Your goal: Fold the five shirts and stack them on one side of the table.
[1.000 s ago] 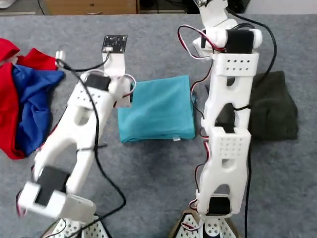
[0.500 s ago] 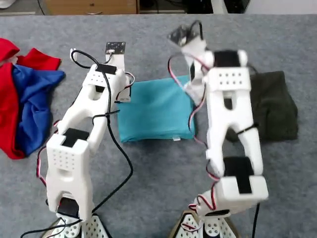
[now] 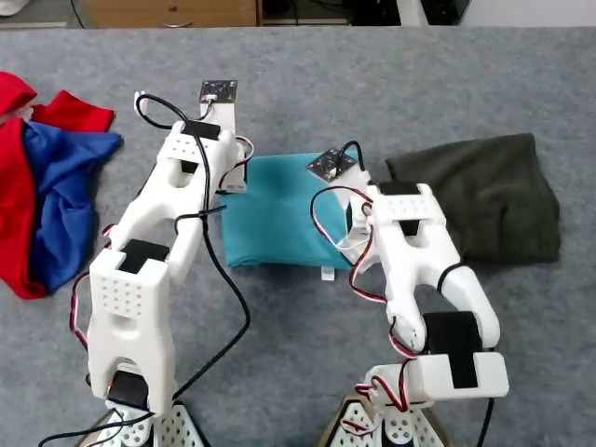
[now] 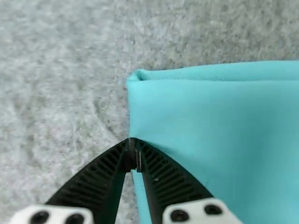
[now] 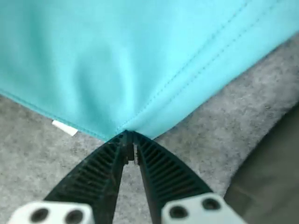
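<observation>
A folded teal shirt (image 3: 279,209) lies mid-table. In the left wrist view my left gripper (image 4: 134,157) is shut on the teal shirt (image 4: 210,121) at its edge, below a folded corner. My right gripper (image 5: 129,142) is shut on the opposite edge of the teal shirt (image 5: 107,56), and the cloth puckers at the fingertips. From above, the left arm (image 3: 177,186) stands at the shirt's left side and the right arm (image 3: 405,233) at its right side. A folded dark green shirt (image 3: 484,196) lies to the right.
A crumpled heap of red shirt (image 3: 19,186) and blue shirt (image 3: 60,186) sits at the table's left edge. The grey carpeted table (image 3: 307,84) has bare room behind the shirts. A white label (image 5: 64,127) sticks out under the teal hem.
The right arm swung down from the far side of the table onto the teal shirt's right edge, uncovering the dark green shirt. The left arm settled at the left edge, then kept still.
</observation>
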Controlling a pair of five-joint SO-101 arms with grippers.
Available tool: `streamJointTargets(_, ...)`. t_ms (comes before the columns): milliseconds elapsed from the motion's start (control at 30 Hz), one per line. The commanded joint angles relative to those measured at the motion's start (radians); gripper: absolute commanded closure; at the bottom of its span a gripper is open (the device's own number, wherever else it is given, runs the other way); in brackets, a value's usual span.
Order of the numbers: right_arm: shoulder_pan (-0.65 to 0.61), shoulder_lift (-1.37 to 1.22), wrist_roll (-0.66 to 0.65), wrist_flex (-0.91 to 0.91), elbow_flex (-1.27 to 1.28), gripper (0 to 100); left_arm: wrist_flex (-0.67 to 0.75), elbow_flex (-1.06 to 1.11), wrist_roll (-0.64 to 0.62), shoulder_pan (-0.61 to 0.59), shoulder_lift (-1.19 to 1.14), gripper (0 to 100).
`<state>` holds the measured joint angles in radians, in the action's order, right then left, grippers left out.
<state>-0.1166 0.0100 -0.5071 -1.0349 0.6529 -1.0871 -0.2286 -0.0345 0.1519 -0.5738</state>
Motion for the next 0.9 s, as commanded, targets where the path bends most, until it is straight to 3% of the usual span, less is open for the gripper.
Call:
streamJointTargets(0, 0.045, 0.039, -0.009, -0.052, -0.094, 99.7, -0.006, -0.031, 0.006, -0.025, 0.016, 98)
streamJointTargets(233, 0.189, 0.039, -0.011, -0.295, -0.397, 99.7, -0.247, -0.203, 0.006, -0.026, 0.018, 98)
streamJointTargets(500, 0.199, 0.039, -0.132, -0.677, -0.501, 99.7, -0.486, -0.338, 0.006, 0.018, 0.071, 98)
streamJointTargets(700, 0.255, 0.151, -0.152, -0.740, -0.473, 99.7, -0.419, -0.057, 0.008, 0.040, 0.328, 98)
streamJointTargets(867, 0.232, 0.357, -0.152, -0.740, -0.308, 99.6, -0.129, 0.437, 0.049, 0.038, 0.581, 98)
